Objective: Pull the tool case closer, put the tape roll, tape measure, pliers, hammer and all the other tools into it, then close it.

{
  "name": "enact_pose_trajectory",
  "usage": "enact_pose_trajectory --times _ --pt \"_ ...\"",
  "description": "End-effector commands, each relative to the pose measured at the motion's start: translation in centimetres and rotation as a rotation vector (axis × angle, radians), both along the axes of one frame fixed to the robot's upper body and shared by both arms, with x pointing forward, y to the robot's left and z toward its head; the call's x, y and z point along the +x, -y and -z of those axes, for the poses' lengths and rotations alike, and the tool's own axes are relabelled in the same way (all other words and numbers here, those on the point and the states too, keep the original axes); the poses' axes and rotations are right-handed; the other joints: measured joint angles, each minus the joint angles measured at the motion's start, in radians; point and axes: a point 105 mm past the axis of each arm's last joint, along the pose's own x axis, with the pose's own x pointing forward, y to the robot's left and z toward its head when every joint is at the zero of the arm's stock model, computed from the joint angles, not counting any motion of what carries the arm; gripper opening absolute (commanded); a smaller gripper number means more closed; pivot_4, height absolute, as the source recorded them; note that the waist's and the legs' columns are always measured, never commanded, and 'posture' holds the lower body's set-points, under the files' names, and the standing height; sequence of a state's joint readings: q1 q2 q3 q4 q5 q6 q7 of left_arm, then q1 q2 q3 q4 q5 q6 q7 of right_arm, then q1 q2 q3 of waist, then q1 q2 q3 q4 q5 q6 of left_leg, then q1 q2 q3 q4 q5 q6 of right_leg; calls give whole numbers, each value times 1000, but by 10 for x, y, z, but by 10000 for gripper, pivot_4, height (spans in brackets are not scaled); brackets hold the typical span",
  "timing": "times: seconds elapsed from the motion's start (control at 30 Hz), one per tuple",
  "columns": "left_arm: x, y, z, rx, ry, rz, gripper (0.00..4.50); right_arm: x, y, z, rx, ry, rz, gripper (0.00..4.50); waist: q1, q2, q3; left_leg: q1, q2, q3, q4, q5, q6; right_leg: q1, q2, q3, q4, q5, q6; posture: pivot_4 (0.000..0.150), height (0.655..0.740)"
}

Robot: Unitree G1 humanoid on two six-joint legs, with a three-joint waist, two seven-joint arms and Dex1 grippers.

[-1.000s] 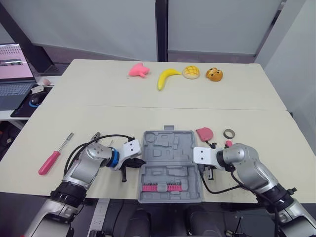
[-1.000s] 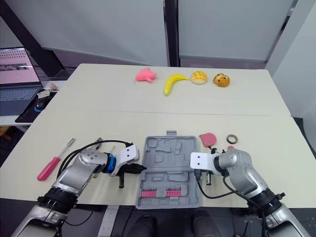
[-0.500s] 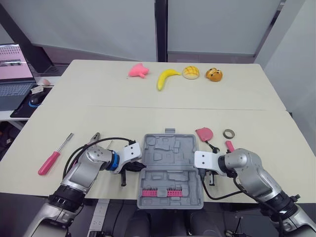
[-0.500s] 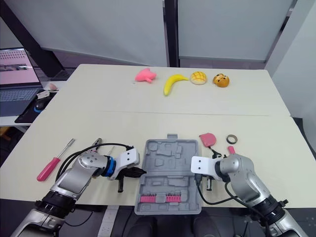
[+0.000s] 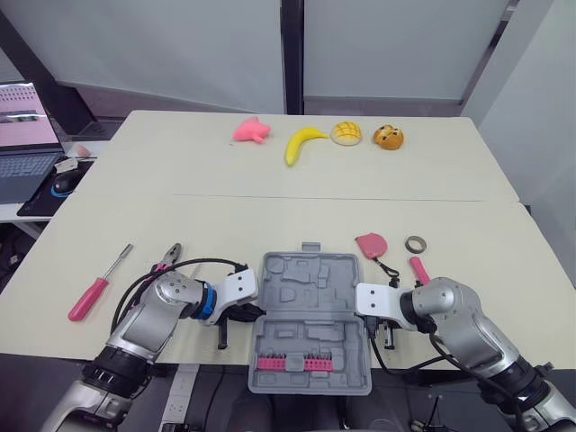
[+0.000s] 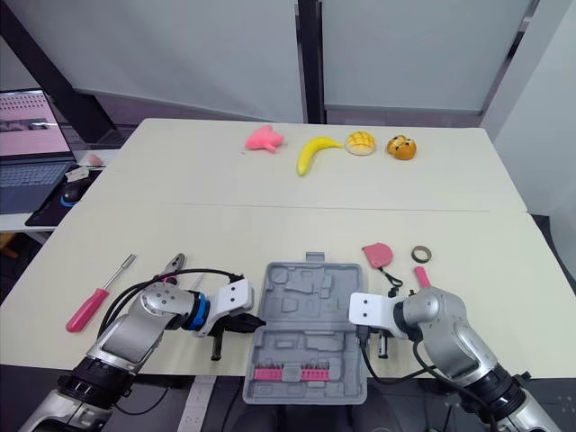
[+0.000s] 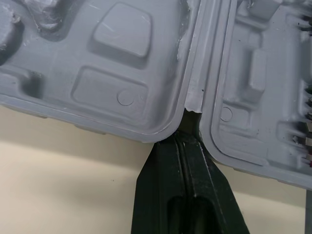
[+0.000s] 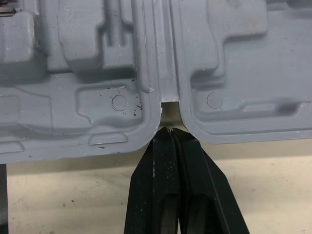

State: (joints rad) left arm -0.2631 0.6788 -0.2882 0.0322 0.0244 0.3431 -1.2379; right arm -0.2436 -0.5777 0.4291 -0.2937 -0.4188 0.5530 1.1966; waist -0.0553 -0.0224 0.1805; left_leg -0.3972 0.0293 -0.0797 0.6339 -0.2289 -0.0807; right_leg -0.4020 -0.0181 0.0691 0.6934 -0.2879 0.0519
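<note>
Case at near table edge, both grippers at its hinge

The open grey plastic tool case [image 5: 310,319] is seen at the near middle of the cream table [image 5: 270,216], its near half with a row of pink bits [image 5: 304,363] reaching past the near edge. The left gripper [image 7: 187,136] and right gripper [image 8: 168,131], fingers pressed together, are set at the hinge notches on either side. Pliers [image 5: 167,258] and a pink-handled screwdriver [image 5: 94,290] lie left; a pink tape measure [image 5: 371,244] and tape roll [image 5: 416,244] lie right. Bare tabletop is left beyond the case.

Grey tool case [image 5: 309,310] open flat; tape roll [image 5: 416,244], pliers [image 5: 168,256] outside.
</note>
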Motion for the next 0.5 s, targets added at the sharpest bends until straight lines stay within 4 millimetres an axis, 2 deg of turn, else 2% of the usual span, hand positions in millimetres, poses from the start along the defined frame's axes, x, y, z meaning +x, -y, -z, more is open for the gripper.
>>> enact_pose_trajectory --times 0.03,0.3,0.5 --pt "-24 28 10 -43 -74 133 0 -26 -35 -4 99 -55 -162 303 0 0 0 0 0 0 0 0 0 0 0 0 0 0 0 1500 7400" --pt "-23 26 11 -37 -72 121 0 -26 -38 -4 109 -61 -163 303 0 0 -1 2 0 0 0 0 0 3 0 0 -2 0 0 1500 7400" --pt "-24 21 11 -29 -73 113 0 -28 -41 -3 114 -68 -168 303 -1 0 0 14 1 0 -6 0 0 15 0 -1 -9 -4 4 1500 7400"
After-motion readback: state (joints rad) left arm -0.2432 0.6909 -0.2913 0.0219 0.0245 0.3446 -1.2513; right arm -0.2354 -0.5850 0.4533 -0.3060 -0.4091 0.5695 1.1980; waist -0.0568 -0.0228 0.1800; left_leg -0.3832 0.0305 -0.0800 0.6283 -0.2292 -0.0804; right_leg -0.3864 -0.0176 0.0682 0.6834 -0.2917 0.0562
